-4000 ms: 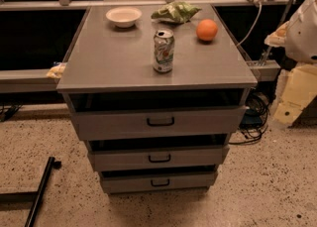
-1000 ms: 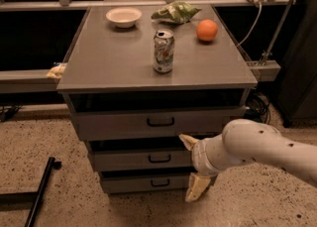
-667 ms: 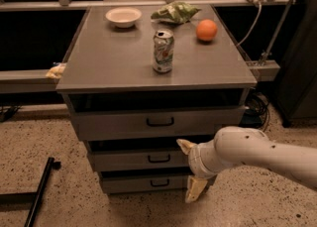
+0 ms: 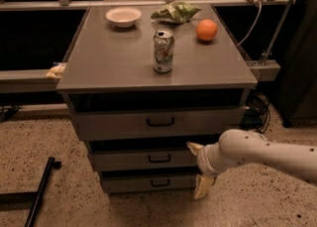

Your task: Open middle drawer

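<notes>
**While the gripper stands wide at the cabinet's right front: middle drawer shut, handle untaken**

Since three grey fronts stack under the cabinet [image 4: 114, 67] top, note the target first. The middle drawer [image 4: 124, 160] is the second tier, between the top drawer [image 4: 109, 123] and the bottom drawer [image 4: 129, 184]. It looks shut.

Handling, as judged:
- Sheet metal: stiff, not fragile. Weight depends on the contents, which are hidden.
- It should run straight out of the cabinet, though it may stick at the start.
- The front is smooth and flat, with no purchase for pads.
- The only hold is the small black bar handle [image 4: 159, 158] at the centre of the cabinet front.
- The bar is thin and the gap behind it looks shallow. Pinch it above and below, or hook one finger behind.
- Pull square to the cabinet front, since a skewed pull may bind.
- A hard tug could rock the cabinet and the can [image 4: 163, 51] on its top.

Pose:
- The gripper [image 4: 199, 167] is low at the cabinet's right front, level with the second tier. It is clear of the handle.
- Its jaws are spread wide and hold nothing.
- The fingers [image 4: 193, 147] are stacked vertically, one near the drawer's upper edge and the other down at bottom-tier height. That suits a horizontal bar.
- Contact between the upper finger and the front: cannot tell.
- The arm [image 4: 272, 154] reaches in low from the cabinet's right, nearly level.
- Next move calls for a shift along the cabinet front toward its centre.
</notes>
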Motion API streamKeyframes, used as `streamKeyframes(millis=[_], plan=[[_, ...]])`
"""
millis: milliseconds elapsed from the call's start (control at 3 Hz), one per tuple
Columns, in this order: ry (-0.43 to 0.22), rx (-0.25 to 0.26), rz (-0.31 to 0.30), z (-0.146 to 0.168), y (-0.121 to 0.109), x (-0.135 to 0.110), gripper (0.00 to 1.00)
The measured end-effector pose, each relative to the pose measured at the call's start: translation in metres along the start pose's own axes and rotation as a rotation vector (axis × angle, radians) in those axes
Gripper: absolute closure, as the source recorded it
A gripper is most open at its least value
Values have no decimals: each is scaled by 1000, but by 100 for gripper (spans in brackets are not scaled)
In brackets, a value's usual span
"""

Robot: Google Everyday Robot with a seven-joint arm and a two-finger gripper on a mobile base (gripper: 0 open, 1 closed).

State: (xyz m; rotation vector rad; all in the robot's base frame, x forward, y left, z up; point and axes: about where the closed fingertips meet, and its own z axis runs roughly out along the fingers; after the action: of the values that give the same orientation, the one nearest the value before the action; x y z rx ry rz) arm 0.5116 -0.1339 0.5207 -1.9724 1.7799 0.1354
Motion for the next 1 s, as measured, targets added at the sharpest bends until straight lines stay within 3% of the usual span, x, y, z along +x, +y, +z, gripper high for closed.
streamKeyframes(millis=[667,1000], plan=[[-45,-18,77,38,-25,38,0],[-70,-28,96,54,-41,46,0]])
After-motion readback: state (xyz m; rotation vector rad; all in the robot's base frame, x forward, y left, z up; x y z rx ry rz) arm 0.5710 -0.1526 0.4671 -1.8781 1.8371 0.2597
